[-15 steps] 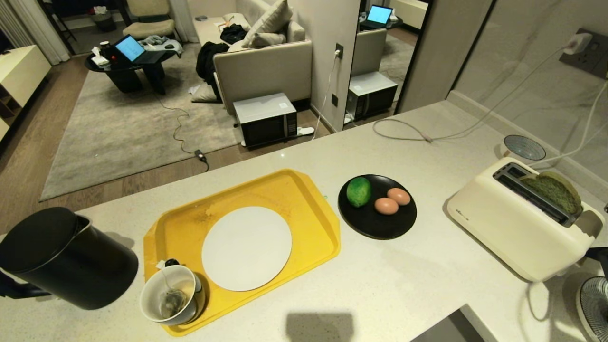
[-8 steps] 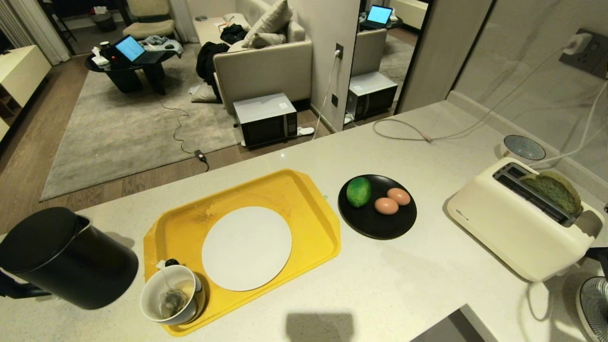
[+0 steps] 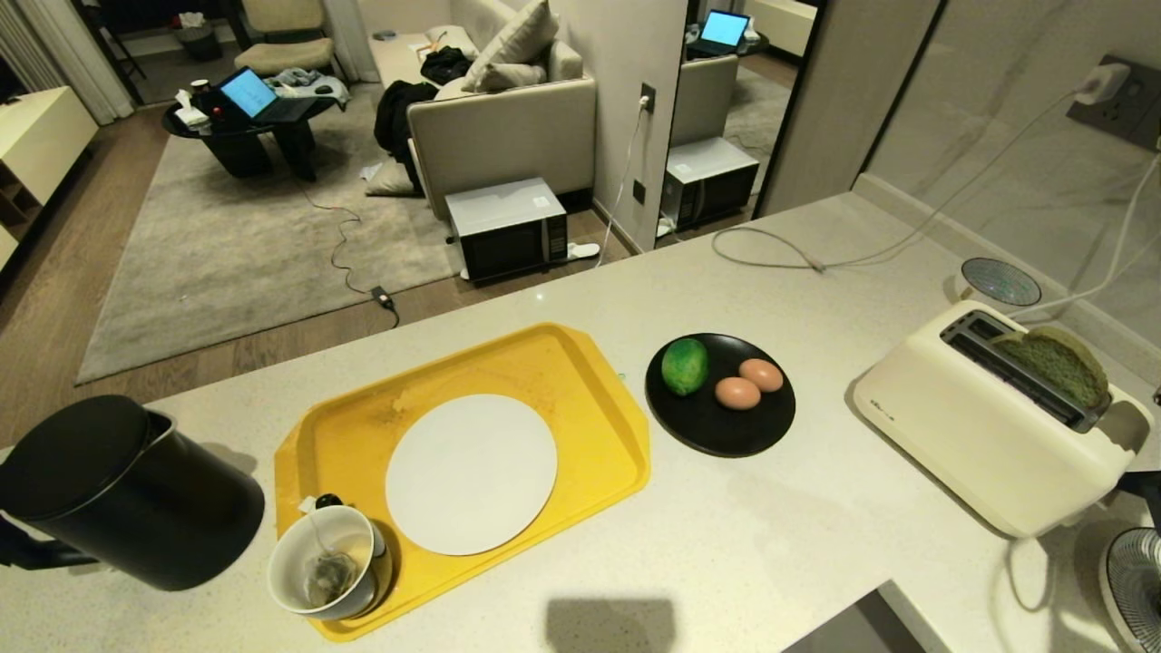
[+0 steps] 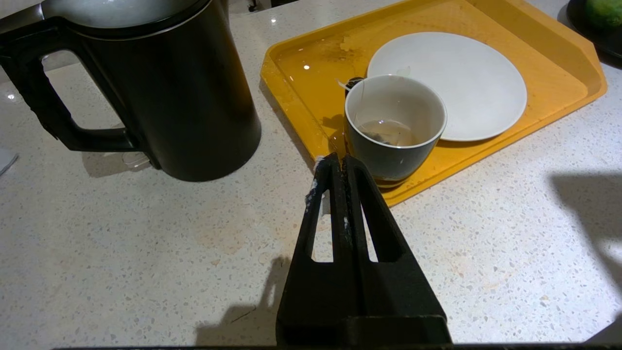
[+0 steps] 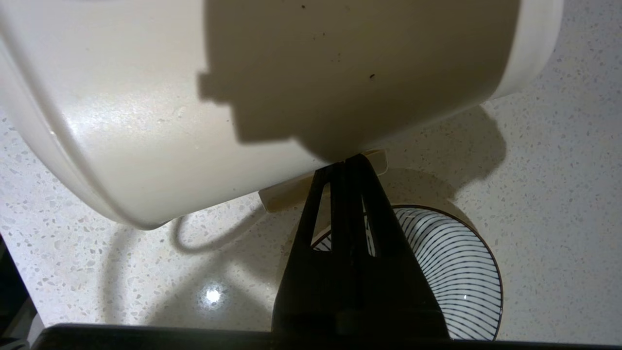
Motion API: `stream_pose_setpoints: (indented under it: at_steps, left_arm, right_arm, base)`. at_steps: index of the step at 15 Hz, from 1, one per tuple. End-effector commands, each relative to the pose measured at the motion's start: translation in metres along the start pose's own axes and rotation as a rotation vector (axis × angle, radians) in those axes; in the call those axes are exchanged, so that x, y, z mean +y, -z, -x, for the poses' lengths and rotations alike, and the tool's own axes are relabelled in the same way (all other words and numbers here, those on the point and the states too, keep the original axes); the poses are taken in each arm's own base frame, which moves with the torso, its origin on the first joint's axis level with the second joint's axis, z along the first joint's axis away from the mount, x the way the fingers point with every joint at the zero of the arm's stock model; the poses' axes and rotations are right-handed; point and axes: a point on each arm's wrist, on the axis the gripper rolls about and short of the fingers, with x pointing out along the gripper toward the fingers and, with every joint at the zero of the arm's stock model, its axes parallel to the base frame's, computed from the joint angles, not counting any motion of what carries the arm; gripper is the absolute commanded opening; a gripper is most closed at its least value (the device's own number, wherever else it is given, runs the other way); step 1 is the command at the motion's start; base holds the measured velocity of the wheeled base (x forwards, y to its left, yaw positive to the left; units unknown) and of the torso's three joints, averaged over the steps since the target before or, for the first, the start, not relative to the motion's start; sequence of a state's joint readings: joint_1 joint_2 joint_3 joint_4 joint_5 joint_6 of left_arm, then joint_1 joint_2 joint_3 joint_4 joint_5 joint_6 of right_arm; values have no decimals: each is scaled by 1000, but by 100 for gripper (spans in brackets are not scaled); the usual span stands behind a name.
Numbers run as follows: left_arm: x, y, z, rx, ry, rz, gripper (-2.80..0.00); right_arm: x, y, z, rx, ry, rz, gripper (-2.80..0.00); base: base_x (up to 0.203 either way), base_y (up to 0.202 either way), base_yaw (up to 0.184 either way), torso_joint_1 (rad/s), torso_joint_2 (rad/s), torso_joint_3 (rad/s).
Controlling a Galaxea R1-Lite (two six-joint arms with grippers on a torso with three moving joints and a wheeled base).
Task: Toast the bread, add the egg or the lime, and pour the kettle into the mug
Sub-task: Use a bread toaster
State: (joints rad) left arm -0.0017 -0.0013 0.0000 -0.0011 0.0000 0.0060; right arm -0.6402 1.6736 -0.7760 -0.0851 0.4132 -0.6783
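The green bread (image 3: 1057,365) stands half out of a slot of the cream toaster (image 3: 980,426) at the right. My right gripper (image 5: 347,161) is shut and empty, its tips at the toaster's lever tab (image 5: 291,194) on the end wall. The black kettle (image 3: 127,494) stands at the far left, next to the mug (image 3: 326,562) on the yellow tray (image 3: 599,399). The lime (image 3: 685,365) and two brown eggs (image 3: 737,393) lie on a black plate (image 3: 726,435); no white mark shows on either. My left gripper (image 4: 337,160) hangs shut and empty before the mug (image 4: 394,129).
A white plate (image 3: 470,473) lies on the tray. A striped bowl (image 5: 447,277) sits on the counter under my right gripper, by the toaster's cord. A small striped dish (image 3: 1001,280) and white cables lie behind the toaster. The counter's far edge drops to the living room.
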Motion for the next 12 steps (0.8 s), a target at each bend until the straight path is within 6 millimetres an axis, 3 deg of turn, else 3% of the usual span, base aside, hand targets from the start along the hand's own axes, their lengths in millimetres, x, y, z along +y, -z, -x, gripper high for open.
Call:
stream_pose_setpoints:
  at_steps: [1,12]
  left_arm:
    - [0,0,0,-1,0,0,-280]
    - [0,0,0,-1,0,0,-280]
  right_arm:
    - [-1,-1,-1,-5,0,6,-280]
    - [-7,-11,2,-57,0,15,-280]
  base:
    - [0,0,0,0,0,0]
    - [0,0,0,0,0,0]
